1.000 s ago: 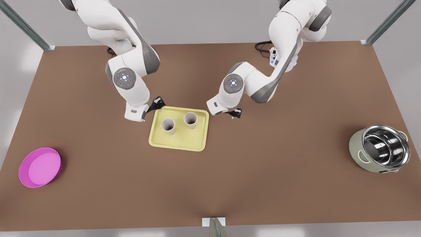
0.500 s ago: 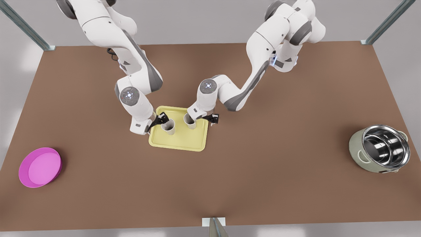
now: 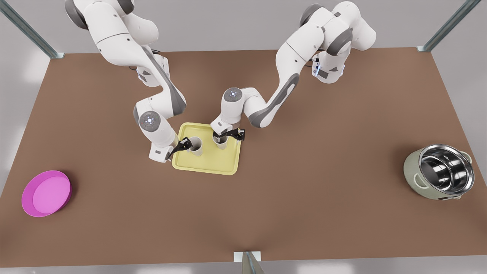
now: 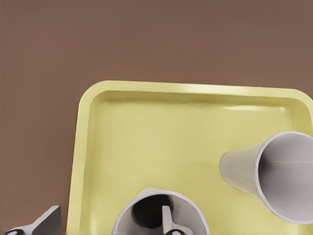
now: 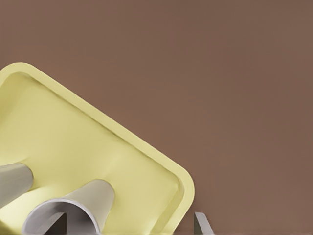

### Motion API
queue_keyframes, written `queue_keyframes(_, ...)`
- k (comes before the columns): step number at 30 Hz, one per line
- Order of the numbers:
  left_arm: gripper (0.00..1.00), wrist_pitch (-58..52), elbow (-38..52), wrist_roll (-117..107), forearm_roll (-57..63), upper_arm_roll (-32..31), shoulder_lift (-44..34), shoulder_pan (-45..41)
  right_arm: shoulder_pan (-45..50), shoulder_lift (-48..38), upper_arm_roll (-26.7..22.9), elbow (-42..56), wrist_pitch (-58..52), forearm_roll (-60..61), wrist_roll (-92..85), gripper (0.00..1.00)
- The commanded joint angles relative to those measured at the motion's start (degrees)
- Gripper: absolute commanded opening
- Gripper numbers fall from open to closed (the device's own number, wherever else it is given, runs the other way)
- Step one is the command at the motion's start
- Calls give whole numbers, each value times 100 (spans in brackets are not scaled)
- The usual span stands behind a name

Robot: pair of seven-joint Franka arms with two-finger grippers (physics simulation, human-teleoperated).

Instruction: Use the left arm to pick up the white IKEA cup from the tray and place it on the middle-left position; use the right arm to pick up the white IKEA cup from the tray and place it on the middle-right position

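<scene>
- Cups: two white ones stand upright on the tray [image 3: 213, 161], near the table's middle.
- Left cup [image 3: 196, 145] sits toward the front view's left; right cup [image 3: 220, 141] is just beside it, apart.
- My left gripper [image 3: 185, 144] is spread, straddling the left cup's wall: one finger [image 4: 167, 221] inside the rim, the other outside.
- My right gripper [image 3: 228, 135] is spread likewise over the right cup's rim, one finger [image 5: 56, 223] inside, one beyond the tray's edge.
- Neither is clamped yet.
</scene>
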Motion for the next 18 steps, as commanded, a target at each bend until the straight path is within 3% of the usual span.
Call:
queue_keyframes(1,100,128,-26,-1210,106,-1,-6,-39,0,8,1,-80,172,-1,-64,97)
queue_keyframes(12,100,128,-105,-1439,405,35,108,-153,141,201,36,-308,233,8,7,97)
queue_keyframes(14,93,128,-105,-1448,405,35,108,-171,141,307,28,-308,269,8,15,97)
queue_keyframes(18,91,128,-105,-1483,405,43,108,-188,149,368,37,-440,366,8,7,97)
